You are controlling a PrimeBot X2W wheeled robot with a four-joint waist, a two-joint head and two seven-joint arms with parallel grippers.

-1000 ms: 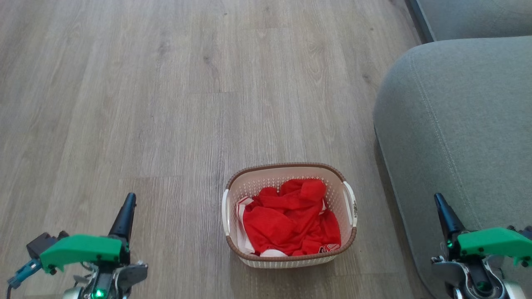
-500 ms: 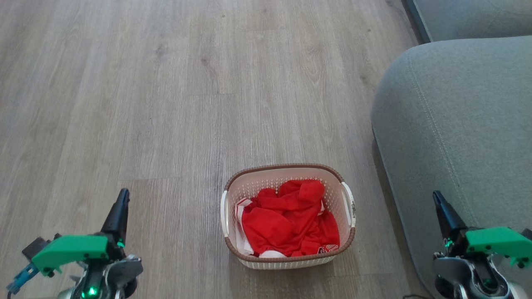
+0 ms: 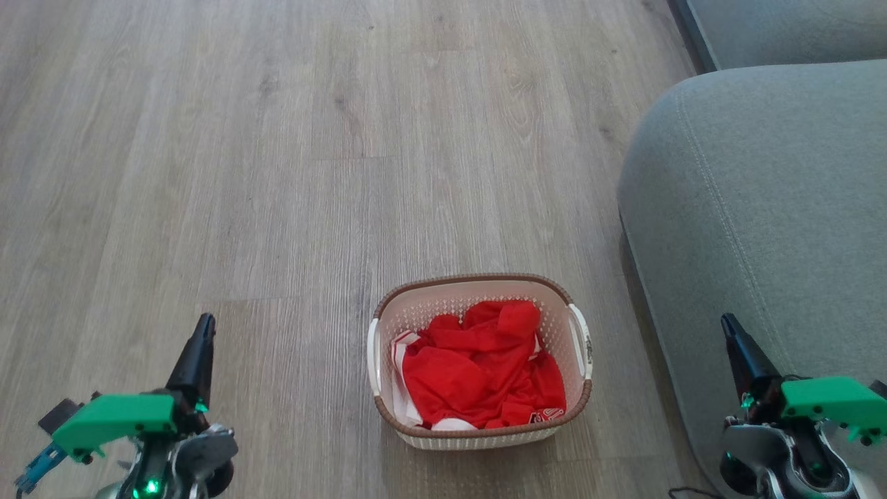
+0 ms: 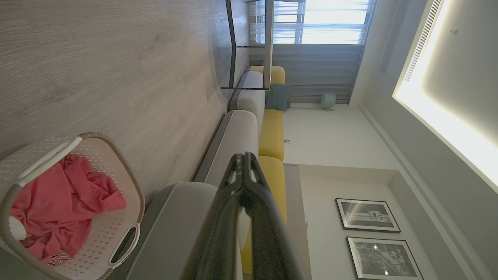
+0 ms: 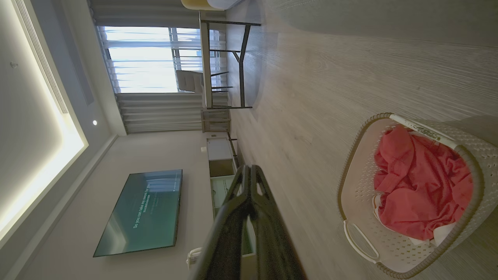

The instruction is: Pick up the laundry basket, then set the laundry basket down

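Small cream laundry basket [image 3: 471, 301] with little holes and a brown rim, standing upright on the wood floor [image 3: 277, 173], low in the middle of the head view. Full of crumpled red clothes [image 3: 478, 367], with a bit of white cloth peeking out at the near edge. A white left handle [image 3: 374, 357] on one side and a white right handle [image 3: 581, 343] on the other. Not touched by any gripper.

Just to the right of the basket, a big grey sofa [image 3: 762, 208], close by, with a strip of floor between.

Left gripper [image 3: 204, 324] down in the lower left corner, well apart from the basket, pointing up the view. Two dark fingers pressed together at the tips in the left wrist view, with nothing between them.

Right gripper [image 3: 729, 326] in the lower right corner, in front of the sofa, also well apart from the basket. Fingers closed tight, tips meeting in the right wrist view, holding nothing.

Farther off in the left wrist view, yellow cushions [image 4: 272, 132] on the sofa and two framed pictures [image 4: 367, 216] on a white wall. In the right wrist view, a dark screen [image 5: 140, 212] on the wall, a table [image 5: 225, 58] with thin dark legs, and a bright window [image 5: 144, 58] with curtains.
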